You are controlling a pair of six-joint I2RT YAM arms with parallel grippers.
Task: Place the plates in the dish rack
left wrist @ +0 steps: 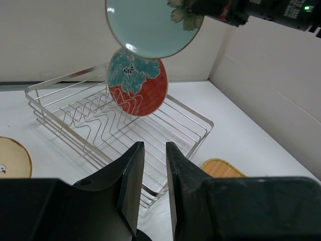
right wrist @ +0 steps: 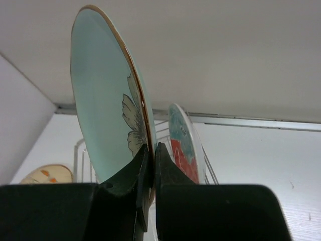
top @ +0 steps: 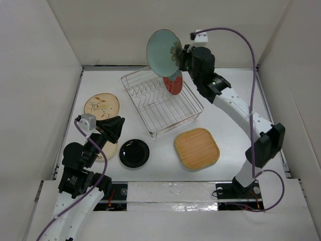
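Right pincer (top: 177,57): clamped on the rim of the pale green plate (top: 163,50), one finger on each face, as the right wrist view shows.
Pale green plate: in the air, standing on edge, above the far corner of the dish rack (top: 168,113). Its right rim sits between the fingers, and the flower print is just above the grip.
Red patterned plate (top: 173,83): upright between the tines at the far end of the dish rack, just below the pale green plate and a little behind it. The two do not appear to touch.
Left pincer (left wrist: 154,148): fingers a little apart, with nothing between them. It hangs high over the near left of the surface (top: 165,173) and points toward the dish rack, well apart from it.
Tan floral plate (top: 102,106): flat on the surface, left of the dish rack and beyond the left pincer.
Glossy black plate (top: 134,152): flat on the surface, near the dish rack's near corner, just right of the left arm.
Cream plate (top: 108,151): mostly hidden under the left arm, so only an edge shows beside the glossy black plate.
Bamboo-coloured plate (top: 196,147): flat on the surface, near the rack's near right side.
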